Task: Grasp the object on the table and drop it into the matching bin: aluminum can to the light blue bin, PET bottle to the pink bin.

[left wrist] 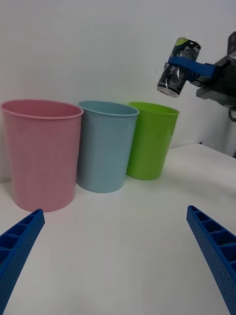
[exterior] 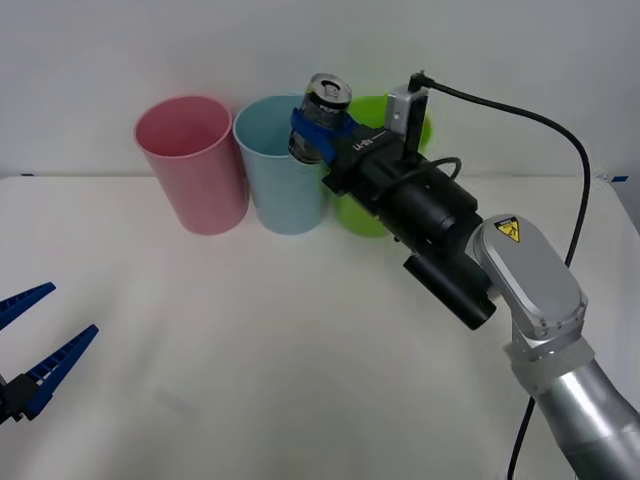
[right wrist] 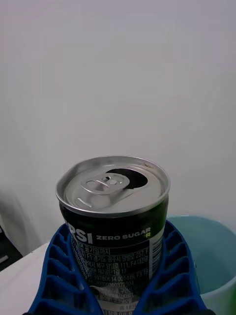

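The right arm's silver link and black wrist housing filled the lower right of the front view, reaching up toward the frame's centre. The right gripper [exterior: 318,132] had its blue ribbed fingers [right wrist: 59,275] closed on the aluminum can [exterior: 322,115], pressing both sides of the label. The can was cylindrical, with a dark label and green marks, a bright metal lid, a pull-tab and an open mouth [right wrist: 127,178]. It was held in the air, slightly tilted, above the right part of the rim of the light blue bin [exterior: 283,170]. The left gripper [exterior: 35,345] sat at the lower left edge of the front view, its fingers spread wide and holding nothing. Three smooth tapered plastic bins stood in a row at upper centre: the pink bin [exterior: 192,165], the light blue one, then a lime green bin [exterior: 366,215]. The table [exterior: 250,350] was flat, matte white, backed by a plain pale wall [exterior: 100,50]
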### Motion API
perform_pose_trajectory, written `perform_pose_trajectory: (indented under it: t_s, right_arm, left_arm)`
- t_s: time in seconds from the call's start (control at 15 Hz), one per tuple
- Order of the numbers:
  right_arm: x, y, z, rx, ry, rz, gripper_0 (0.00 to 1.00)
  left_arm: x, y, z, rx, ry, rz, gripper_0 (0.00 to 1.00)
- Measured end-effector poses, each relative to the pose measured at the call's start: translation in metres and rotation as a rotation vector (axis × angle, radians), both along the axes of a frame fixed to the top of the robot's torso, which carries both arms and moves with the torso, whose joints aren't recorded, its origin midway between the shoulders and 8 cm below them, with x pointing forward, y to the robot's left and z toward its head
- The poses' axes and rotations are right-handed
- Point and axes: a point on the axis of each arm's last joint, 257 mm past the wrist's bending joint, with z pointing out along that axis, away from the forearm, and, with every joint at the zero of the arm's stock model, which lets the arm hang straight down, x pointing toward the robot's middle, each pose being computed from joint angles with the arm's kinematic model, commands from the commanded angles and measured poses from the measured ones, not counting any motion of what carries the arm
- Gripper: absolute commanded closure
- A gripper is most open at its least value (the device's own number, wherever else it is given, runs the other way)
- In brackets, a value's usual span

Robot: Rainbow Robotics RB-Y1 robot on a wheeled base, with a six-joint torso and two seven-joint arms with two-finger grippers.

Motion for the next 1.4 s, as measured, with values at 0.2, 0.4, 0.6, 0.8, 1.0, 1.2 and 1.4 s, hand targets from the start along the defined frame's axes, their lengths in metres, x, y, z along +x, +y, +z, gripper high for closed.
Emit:
perform_pose_trajectory:
  t_s: [0.2, 0.4, 0.6, 0.8, 1.0, 1.2, 1.4]
  right_arm:
    - [0.022, 0.011, 0.003, 0.002, 0.010, -0.037, 1.00]
    - [0.044, 0.022, 0.007, 0.007, 0.023, -0.081, 1.00]
    - [0.061, 0.033, 0.012, 0.014, 0.034, -0.122, 1.00]
    - [0.075, 0.044, 0.014, 0.011, 0.045, -0.155, 1.00]
    - [0.087, 0.050, 0.010, -0.005, 0.059, -0.189, 1.00]
    - [0.107, 0.039, 0.005, -0.038, 0.067, -0.246, 1.00]
    - [0.125, 0.025, 0.002, -0.068, 0.074, -0.304, 1.00]
  left_arm:
    - [0.000, 0.000, 0.000, 0.000, 0.000, 0.000, 0.00]
    - [0.000, 0.000, 0.000, 0.000, 0.000, 0.000, 0.00]
    - [0.000, 0.000, 0.000, 0.000, 0.000, 0.000, 0.00]
    - [0.000, 0.000, 0.000, 0.000, 0.000, 0.000, 0.00]
    - [0.000, 0.000, 0.000, 0.000, 0.000, 0.000, 0.00]
    - [0.000, 0.000, 0.000, 0.000, 0.000, 0.000, 0.00]
    - [0.000, 0.000, 0.000, 0.000, 0.000, 0.000, 0.00]
